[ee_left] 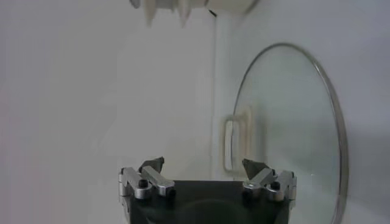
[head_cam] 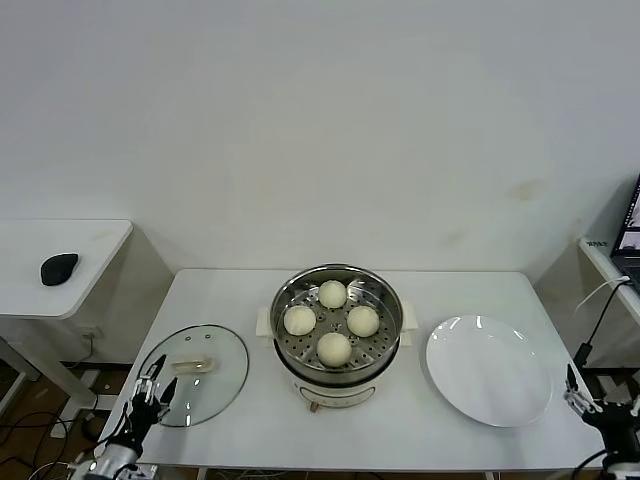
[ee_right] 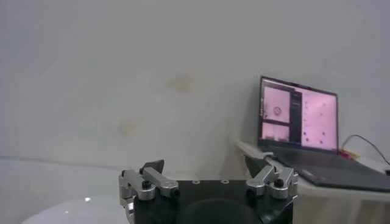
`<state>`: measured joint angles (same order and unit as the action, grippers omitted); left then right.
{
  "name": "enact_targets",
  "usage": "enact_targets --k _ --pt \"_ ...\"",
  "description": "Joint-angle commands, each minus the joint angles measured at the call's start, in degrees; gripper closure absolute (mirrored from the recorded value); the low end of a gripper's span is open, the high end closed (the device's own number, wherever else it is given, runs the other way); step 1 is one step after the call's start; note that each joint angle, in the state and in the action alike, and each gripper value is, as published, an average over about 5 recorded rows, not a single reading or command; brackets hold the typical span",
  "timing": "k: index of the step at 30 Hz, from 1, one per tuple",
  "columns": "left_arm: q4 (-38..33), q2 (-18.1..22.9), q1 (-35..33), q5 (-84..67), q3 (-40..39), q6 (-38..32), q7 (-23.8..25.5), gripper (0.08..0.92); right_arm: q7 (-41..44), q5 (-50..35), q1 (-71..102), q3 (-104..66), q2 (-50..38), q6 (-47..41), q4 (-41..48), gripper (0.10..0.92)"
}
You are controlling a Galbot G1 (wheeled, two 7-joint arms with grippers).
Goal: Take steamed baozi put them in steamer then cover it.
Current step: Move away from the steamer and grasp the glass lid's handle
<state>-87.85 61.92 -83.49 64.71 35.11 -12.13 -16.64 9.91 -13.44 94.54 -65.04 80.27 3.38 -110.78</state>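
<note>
- White tabletop (head_cam: 250, 300) carries the steamer, plate and cover.
- Stainless-steel steamer (head_cam: 338, 345) stands at its middle, uncovered.
- White plate (head_cam: 490, 372) lies toward the right edge, empty.
- Glass cover (head_cam: 200, 375) lies flat near the front-left corner, apart from the steamer.
- Four steamed baozi (head_cam: 334, 348) sit on the steamer's perforated tray.
- Left gripper (head_cam: 152, 395) hovers at the cover's front rim, jaws released, holding nothing.
- Right gripper (head_cam: 582, 397) waits off the front-right corner, jaws spread, empty.

You have four steamed baozi (head_cam: 333, 347), one steamer (head_cam: 338, 376), one cover (head_cam: 203, 372), one white plate (head_cam: 489, 371), one black mouse (head_cam: 58, 268), one laptop (ee_right: 304, 137), three surfaces (head_cam: 470, 290)
</note>
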Motion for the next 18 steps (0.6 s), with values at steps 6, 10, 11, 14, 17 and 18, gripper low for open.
enact_targets --k 6,10,11,14,17,18 --pt "7.6 -1.0 11.3 1.4 -5.6 0.8 1.5 0.177 0.1 1.1 0.8 -1.4 1.7 -0.1 0.7 0.203" --pt "9.7 -0.6 13.0 1.7 -6.2 0.8 1.5 0.177 0.2 1.1 0.8 -1.4 1.8 -0.1 0.9 0.203" --pt "10.2 -0.5 13.4 1.7 -6.3 0.8 1.5 0.177 0.2 1.2 0.8 -1.4 1.8 0.0 1.0 0.203" --pt "11.8 -0.2 14.5 1.7 -6.5 0.7 1.4 0.177 0.2 1.5 0.7 -1.1 1.9 0.0 1.2 0.203" --pt "12.8 -0.1 15.3 1.5 -6.5 0.7 1.3 0.177 0.2 1.7 0.7 -0.8 2.0 0.1 1.5 0.203" --pt "13.0 -0.1 15.4 1.4 -6.5 0.6 1.3 0.177 0.3 1.7 0.7 -0.7 2.0 0.2 1.5 0.203"
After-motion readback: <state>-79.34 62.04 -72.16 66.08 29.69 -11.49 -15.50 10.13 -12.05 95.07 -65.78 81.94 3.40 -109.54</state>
